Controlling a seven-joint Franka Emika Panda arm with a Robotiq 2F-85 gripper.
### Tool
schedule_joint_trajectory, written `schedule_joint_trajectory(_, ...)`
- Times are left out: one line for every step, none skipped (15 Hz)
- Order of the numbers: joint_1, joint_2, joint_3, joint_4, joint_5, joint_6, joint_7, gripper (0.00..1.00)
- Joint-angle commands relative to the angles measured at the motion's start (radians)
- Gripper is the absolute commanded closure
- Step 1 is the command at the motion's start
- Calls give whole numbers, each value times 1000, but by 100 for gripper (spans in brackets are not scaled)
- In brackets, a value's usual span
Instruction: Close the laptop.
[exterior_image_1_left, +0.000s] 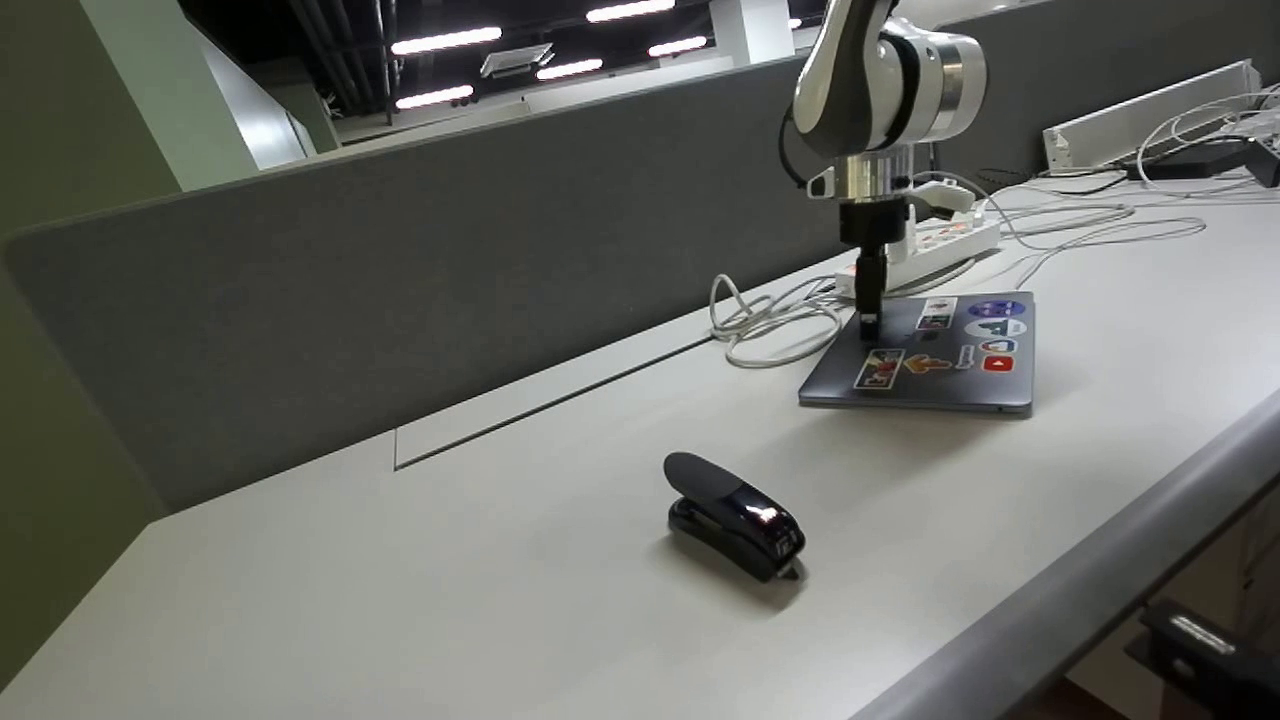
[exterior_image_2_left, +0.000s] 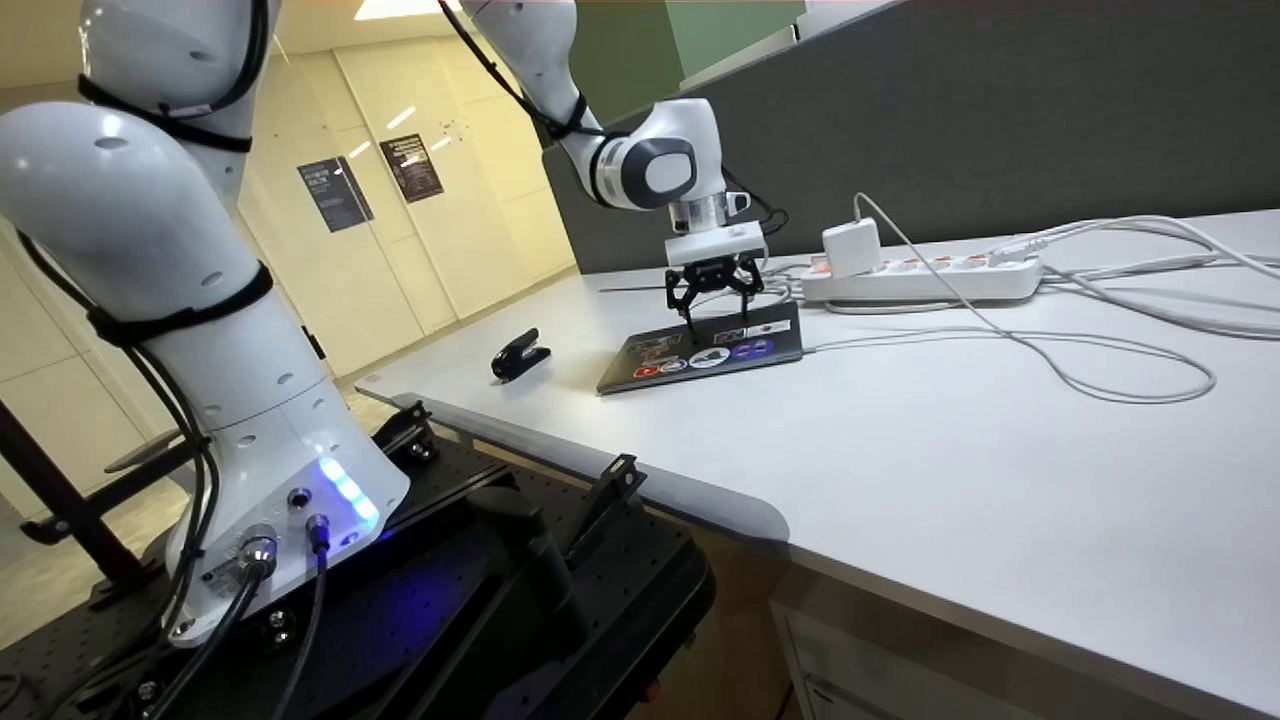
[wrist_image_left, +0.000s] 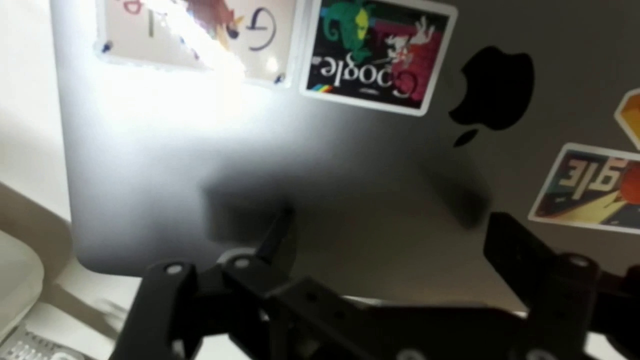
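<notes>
The laptop (exterior_image_1_left: 935, 345) lies on the white table with its grey, stickered lid down flat, in both exterior views (exterior_image_2_left: 690, 352). Its keys and screen are hidden under the lid. I cannot tell whether a thin gap is left between lid and base. My gripper (exterior_image_1_left: 870, 333) points straight down over the lid, near the edge by the cables. Its two fingers are spread, with nothing between them, as an exterior view shows (exterior_image_2_left: 718, 328). In the wrist view the open fingers (wrist_image_left: 393, 215) stand over the bare part of the lid (wrist_image_left: 350, 150). The fingertips are at or just above the lid; contact is unclear.
A black stapler (exterior_image_1_left: 735, 515) lies on the table apart from the laptop. A white power strip (exterior_image_2_left: 920, 282) with a plugged-in adapter (exterior_image_2_left: 852, 248) and coiled cables (exterior_image_1_left: 775, 325) lies behind the laptop. A grey partition (exterior_image_1_left: 450, 300) runs along the table's back.
</notes>
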Motion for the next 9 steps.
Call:
schedule_joint_trajectory(45,-103,-45,-36,-22,-78,173,0)
schedule_joint_trajectory(56,-131,-57,-48,-27,-98,215,0)
schedule_joint_trajectory(62,-162,-65,-63,-32,-112,245,0)
schedule_joint_trajectory(69,-199,-73,-85,-40,-127,269,0)
schedule_joint_trajectory(77,-242,-80,-117,-47,-129,293,0)
schedule_joint_trajectory(80,-278,-83,-145,-55,-134,306,0)
schedule_joint_trajectory(80,-323,-84,-185,-62,-143,314,0)
schedule_joint_trajectory(79,-358,-84,-214,-67,-158,310,0)
schedule_joint_trajectory(81,-392,-93,-241,-97,-225,297,0)
